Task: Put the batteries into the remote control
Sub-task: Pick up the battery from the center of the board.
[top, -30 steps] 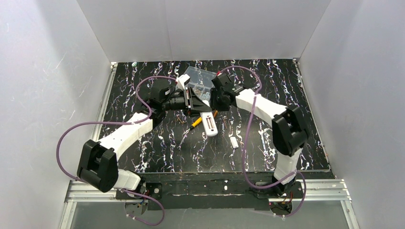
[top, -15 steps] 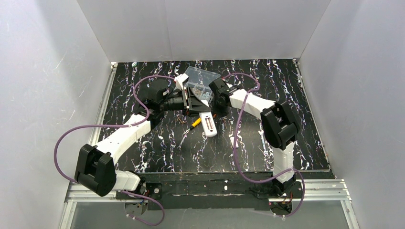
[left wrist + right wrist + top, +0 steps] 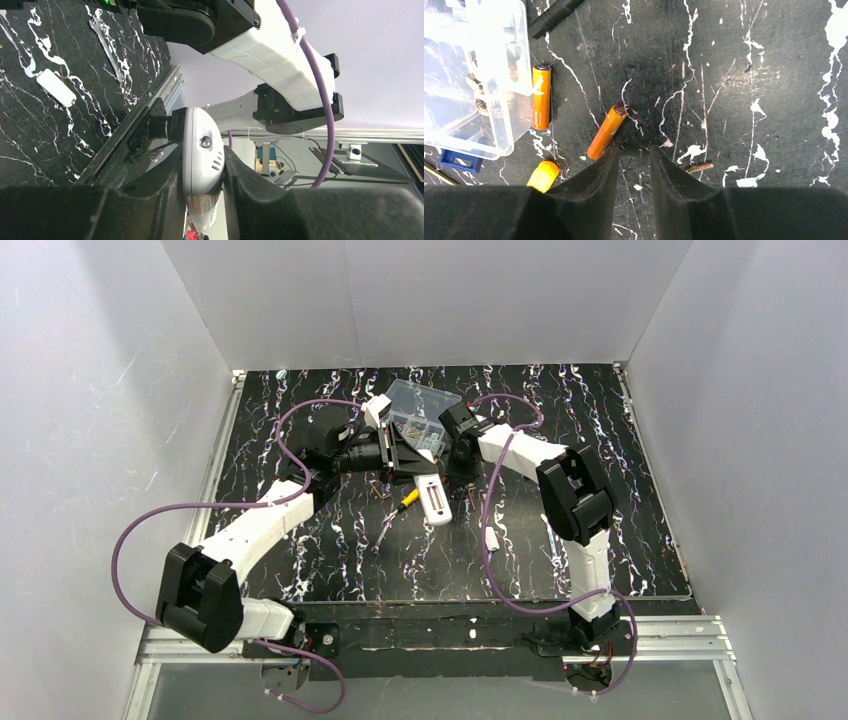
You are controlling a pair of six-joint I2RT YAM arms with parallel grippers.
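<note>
Left gripper (image 3: 202, 172) is clamped on the end of the remote control (image 3: 436, 502) near the tabletop (image 3: 300, 540) centre. Right gripper (image 3: 633, 155) is slightly parted and empty, tips just beside the batteries (image 3: 606, 131), which lie toward the far edge by the clear box (image 3: 469, 75).

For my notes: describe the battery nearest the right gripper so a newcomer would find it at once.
In the right wrist view, find the clear plastic box at the left of the black marbled table. Two orange batteries lie to its right; the tilted battery sits loose just ahead of the right gripper. The other battery lies straight alongside the box's edge.
</note>
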